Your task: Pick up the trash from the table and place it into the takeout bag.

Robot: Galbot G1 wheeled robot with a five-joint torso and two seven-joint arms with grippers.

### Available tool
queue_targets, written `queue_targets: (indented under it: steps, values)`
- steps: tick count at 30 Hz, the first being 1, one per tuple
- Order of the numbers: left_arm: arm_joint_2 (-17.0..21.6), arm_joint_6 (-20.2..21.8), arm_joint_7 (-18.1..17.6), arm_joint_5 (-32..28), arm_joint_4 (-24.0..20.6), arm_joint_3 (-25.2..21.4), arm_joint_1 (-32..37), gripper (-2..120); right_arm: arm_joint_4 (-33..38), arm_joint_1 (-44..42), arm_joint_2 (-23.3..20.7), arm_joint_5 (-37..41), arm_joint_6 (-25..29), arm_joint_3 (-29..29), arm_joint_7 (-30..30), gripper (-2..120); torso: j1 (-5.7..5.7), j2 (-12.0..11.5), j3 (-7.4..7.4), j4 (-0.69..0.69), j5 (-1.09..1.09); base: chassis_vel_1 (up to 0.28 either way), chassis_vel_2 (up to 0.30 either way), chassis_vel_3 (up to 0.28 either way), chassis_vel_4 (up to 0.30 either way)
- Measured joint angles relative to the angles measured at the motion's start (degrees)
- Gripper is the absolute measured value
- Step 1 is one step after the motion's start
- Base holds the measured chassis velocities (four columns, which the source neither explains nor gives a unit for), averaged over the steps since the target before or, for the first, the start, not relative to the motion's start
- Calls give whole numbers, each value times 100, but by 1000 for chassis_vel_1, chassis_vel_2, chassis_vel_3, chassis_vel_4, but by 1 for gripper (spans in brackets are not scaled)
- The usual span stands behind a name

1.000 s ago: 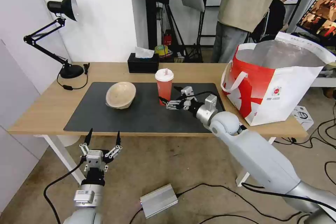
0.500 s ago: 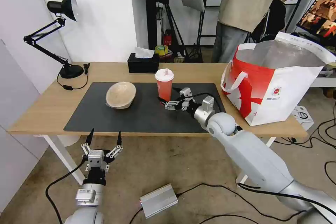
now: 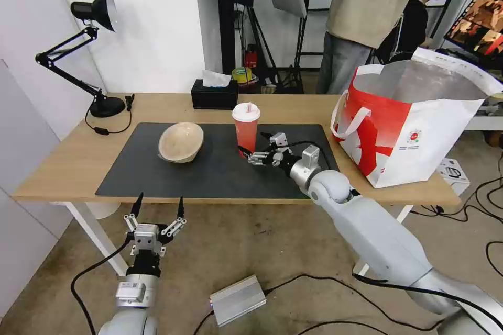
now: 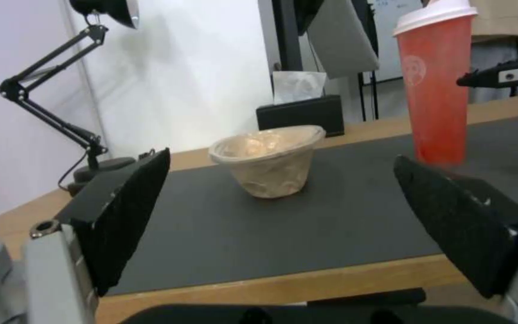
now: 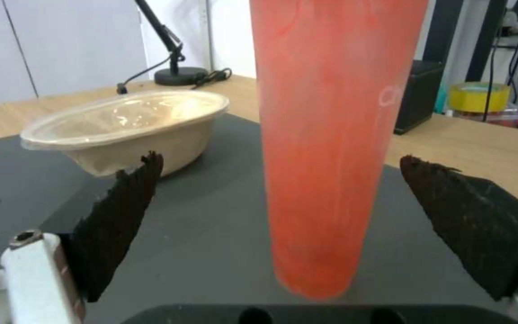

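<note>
While the left gripper (image 3: 157,208) is held open below the near edge of the long light-wood table (image 3: 57,167), the right gripper (image 3: 255,147) is spread wide around the base of the tall red cup with white lid and straw (image 3: 246,128), its pads not touching. Beside it on the dark grey mat (image 3: 209,167), the beige paper-pulp bowl (image 3: 181,141) is seen. Farther right, the boxy white-and-red takeout bag (image 3: 419,131) is stood open.

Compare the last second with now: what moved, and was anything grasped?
The right hand crept nearer the tall red cup with white lid, open fingers straddling its base, nothing gripped yet. The left hand, open below the table edge, sank slightly. Cup, beige paper-pulp bowl and white-and-red takeout bag stayed put.
</note>
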Motion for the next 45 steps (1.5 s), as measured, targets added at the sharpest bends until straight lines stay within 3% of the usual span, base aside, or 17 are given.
queue_targets:
  steps: [45]
  values:
    - [-4, 3, 3, 59, 261, 35, -147, 100, -1109, 273, 535, -313, 356, 121, -266, 100, 0, -1, 0, 0, 0, 0, 0, 0, 0]
